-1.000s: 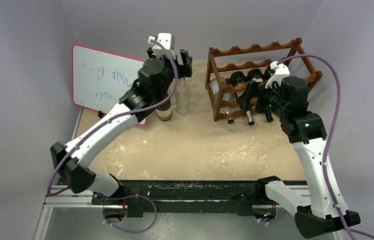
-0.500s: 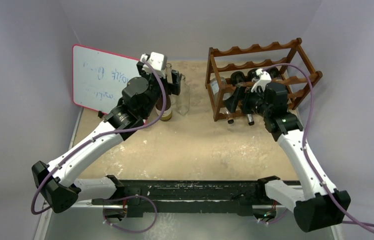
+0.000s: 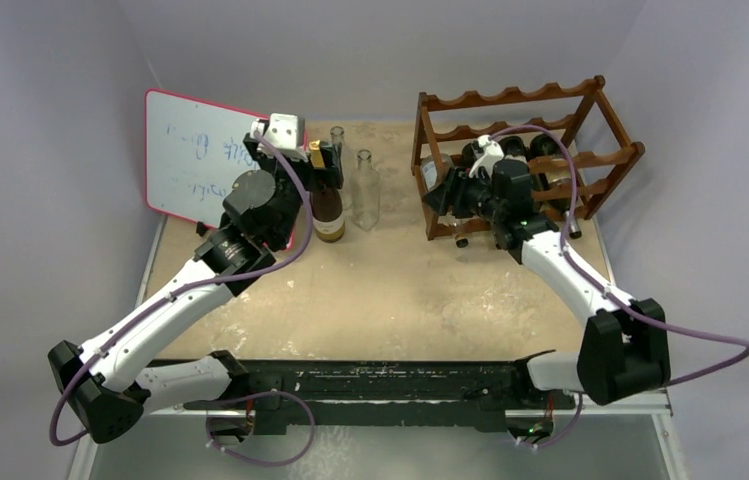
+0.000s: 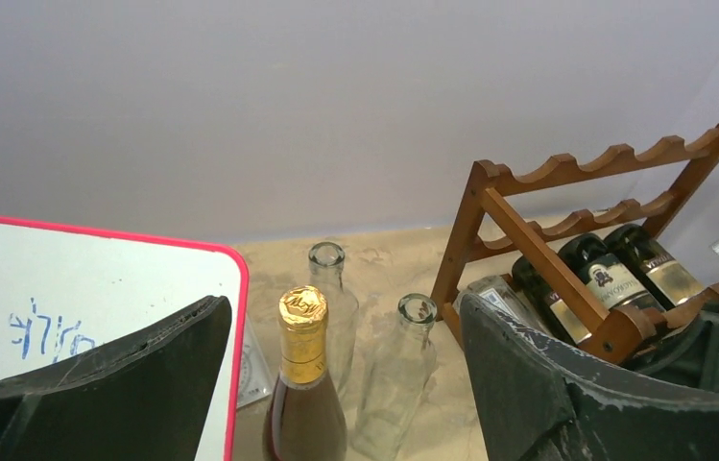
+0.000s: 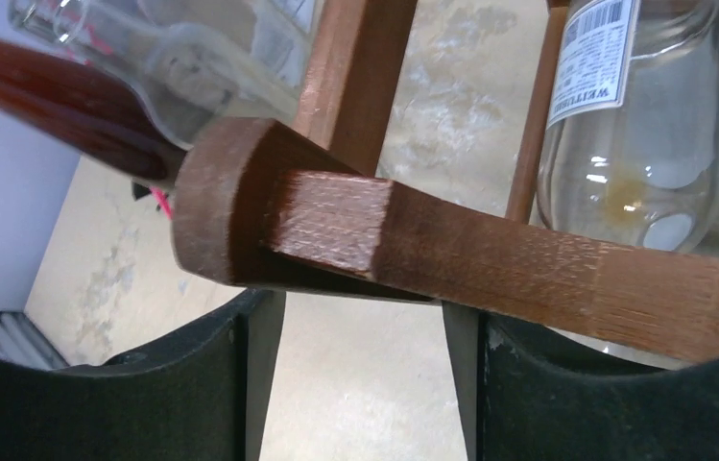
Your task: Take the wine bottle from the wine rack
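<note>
The reddish-brown wine rack (image 3: 525, 97) stands at the back right and holds a clear labelled bottle (image 5: 638, 115) and three dark wine bottles (image 4: 605, 276) lying in its lower tier. A brown gold-capped wine bottle (image 3: 328, 207) stands upright on the table, left of the rack. My left gripper (image 3: 324, 165) hangs open just in front of and above that bottle's neck (image 4: 303, 331), without touching it. My right gripper (image 3: 447, 195) is at the rack's front left corner. Its jaws stand apart under the end of a rail (image 5: 269, 206), which hides the fingertips; only bare table shows between them.
Two empty clear bottles (image 3: 365, 190) (image 3: 337, 142) stand upright beside the brown one. A red-edged whiteboard (image 3: 190, 160) leans at the back left, close to my left arm. Grey walls close in behind and on both sides.
My left gripper has drawn back toward the near left, away from the brown bottle, and opened wider. My right gripper has slid left along the rack's front to its corner, and its jaws have narrowed.
</note>
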Controlling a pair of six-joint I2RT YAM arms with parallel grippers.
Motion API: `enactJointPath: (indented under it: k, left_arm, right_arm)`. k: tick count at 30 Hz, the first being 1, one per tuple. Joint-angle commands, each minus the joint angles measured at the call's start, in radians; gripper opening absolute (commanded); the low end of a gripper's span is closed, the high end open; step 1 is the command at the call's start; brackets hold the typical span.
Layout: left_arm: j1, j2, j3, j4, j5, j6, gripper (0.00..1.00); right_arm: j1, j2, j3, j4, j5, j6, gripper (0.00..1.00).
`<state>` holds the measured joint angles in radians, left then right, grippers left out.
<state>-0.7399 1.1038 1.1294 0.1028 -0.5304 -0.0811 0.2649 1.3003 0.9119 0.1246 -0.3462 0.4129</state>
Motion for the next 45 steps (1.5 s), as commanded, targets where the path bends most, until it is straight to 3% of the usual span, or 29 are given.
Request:
enactJointPath:
  k: [1,5,15,21,24,33,38,41,45]
  left_arm:
    - [0.000,-0.022,-0.018,0.067,-0.040,0.020,0.87]
    - [-0.001,-0.018,-0.025,0.075,-0.043,0.020,0.87]
    - [0.000,-0.002,-0.034,0.083,-0.065,0.028,0.87]
    - [0.000,0.001,-0.036,0.085,-0.069,0.023,0.86]
    - [-0.001,0.010,-0.044,0.090,-0.076,0.021,0.86]
    - [-0.002,0.001,-0.037,0.080,-0.068,-0.005,0.86]
    - [-0.009,-0.002,-0.039,0.081,-0.072,-0.002,0.86]
    - [-0.010,0.006,-0.050,0.094,-0.083,0.002,0.86]
    - [-0.016,0.023,-0.045,0.086,-0.070,0.003,0.86]
  right_arm:
    - [0.011,0.048,0.089,0.149,0.056,0.029,0.59]
    - [0.011,0.133,0.145,0.185,0.044,0.042,0.52]
    - [0.011,0.341,0.300,0.241,0.005,0.068,0.51]
    - [0.018,0.347,0.344,0.186,-0.017,0.038,0.55]
    - [0.019,0.237,0.282,0.178,-0.002,0.005,0.57]
    - [0.012,-0.083,0.008,0.037,0.211,-0.082,0.80]
    - [-0.115,-0.193,-0.196,0.174,0.158,0.014,0.82]
    - [-0.228,-0.185,-0.281,0.286,0.042,0.072,0.82]
    - [-0.263,-0.139,-0.376,0.477,0.011,0.114,0.82]
